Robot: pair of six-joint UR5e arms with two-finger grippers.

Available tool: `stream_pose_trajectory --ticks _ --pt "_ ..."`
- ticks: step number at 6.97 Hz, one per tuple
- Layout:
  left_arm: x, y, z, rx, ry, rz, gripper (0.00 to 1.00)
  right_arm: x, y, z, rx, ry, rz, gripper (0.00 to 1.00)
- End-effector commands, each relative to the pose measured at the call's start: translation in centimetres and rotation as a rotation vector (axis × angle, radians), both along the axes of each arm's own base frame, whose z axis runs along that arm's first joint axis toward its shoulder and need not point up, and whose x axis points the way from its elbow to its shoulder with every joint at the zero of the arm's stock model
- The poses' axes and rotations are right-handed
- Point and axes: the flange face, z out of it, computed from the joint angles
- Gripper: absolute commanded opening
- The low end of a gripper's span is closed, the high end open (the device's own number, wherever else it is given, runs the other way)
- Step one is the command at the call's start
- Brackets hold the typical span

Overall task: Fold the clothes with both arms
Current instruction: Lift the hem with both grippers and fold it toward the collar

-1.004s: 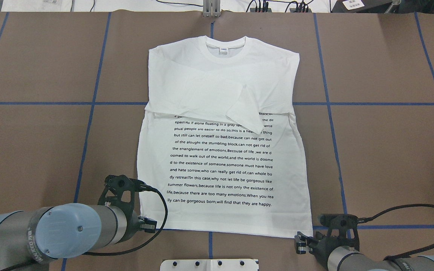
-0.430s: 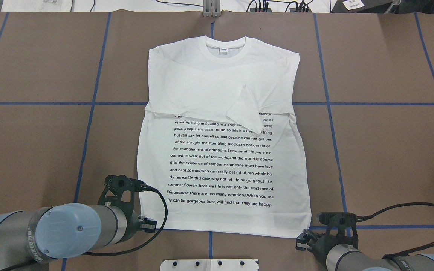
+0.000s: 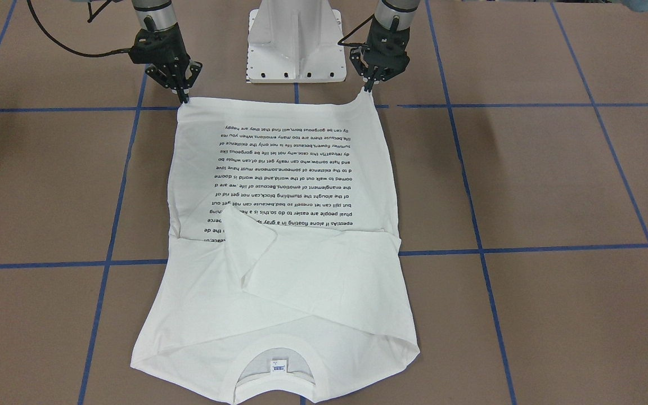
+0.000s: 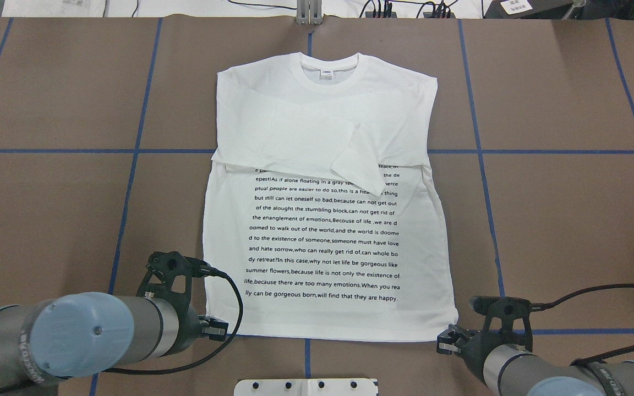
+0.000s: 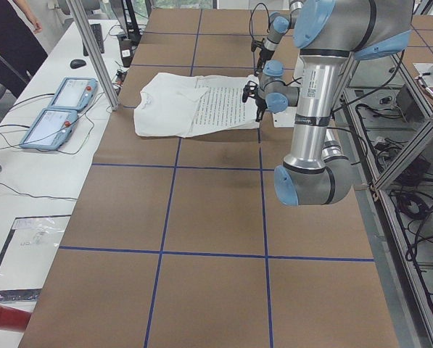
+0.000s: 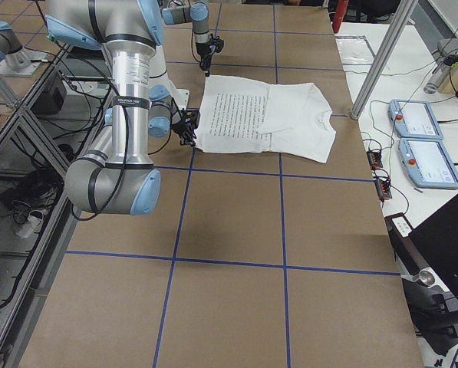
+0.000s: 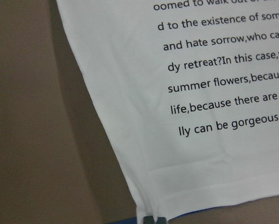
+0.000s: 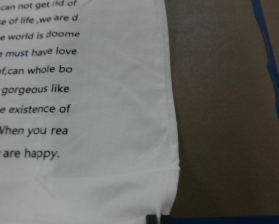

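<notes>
Since the earlier overhead picture, the hem's right-hand corner has been drawn slightly inward and the right arm has been brought to it. The large white long-sleeved cotton shirt printed with black text is spread flat on the brown paper-covered table, collar farthest from the robot and sleeves folded across the chest. The black two-finger left gripper and black two-finger right gripper are each seen pinched on a hem corner. The cloth is judged light, limp and stretchy, and is best held at those corners and lifted evenly.

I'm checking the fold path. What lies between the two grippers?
The front-facing view shows the shirt's hem stretched between the left gripper and right gripper, each pinching a corner. The white base stands just behind.
</notes>
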Motion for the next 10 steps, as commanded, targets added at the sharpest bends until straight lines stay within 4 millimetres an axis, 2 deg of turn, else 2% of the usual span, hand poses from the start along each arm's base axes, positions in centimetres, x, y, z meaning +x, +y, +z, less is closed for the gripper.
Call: stream_pose_trajectory --ticks 1,2,3,4,5,6,7,8,9,10 --pt "-10.0 1.5 -6.5 -0.055 0.047 0.058 0.00 7.8 0.5 -7.9 -0.072 0.007 -0.064 0.00" --pt "-14.7 2.6 -9.2 -0.077 0.045 0.077 0.00 11.7 0.7 -11.7 -0.100 -0.021 -0.092 0.00" --pt "-15.2 0.8 -11.6 -0.087 0.032 0.032 0.00 13.1 -0.9 -13.2 -0.126 -0.030 -0.062 0.00" --pt "-14.8 -1.9 -11.8 -0.031 0.005 0.007 0.00 14.6 -4.3 -14.2 -0.161 -0.013 -0.030 0.00" --pt "-15.1 -6.9 -11.0 0.055 -0.059 -0.034 0.00 15.1 -8.2 -16.5 -0.143 -0.014 -0.018 0.00" --pt "-15.6 -12.6 -10.8 0.112 -0.123 -0.084 0.00 13.3 -13.1 -19.0 -0.117 0.024 0.036 0.00" --pt "-15.0 -17.8 -10.7 0.127 -0.162 -0.135 0.00 12.3 -18.3 -20.5 -0.093 0.063 0.075 0.00" --pt "-13.1 -22.8 -9.4 0.135 -0.188 -0.164 0.00 13.1 -23.1 -19.4 -0.096 0.113 0.084 0.00" --pt "-10.6 -26.7 -7.6 0.171 -0.190 -0.201 0.00 13.0 -28.3 -17.7 -0.082 0.149 0.109 0.00" --pt "-7.6 -30.1 -5.5 0.194 -0.184 -0.222 0.00 12.1 -33.6 -15.5 -0.080 0.144 0.148 0.00"
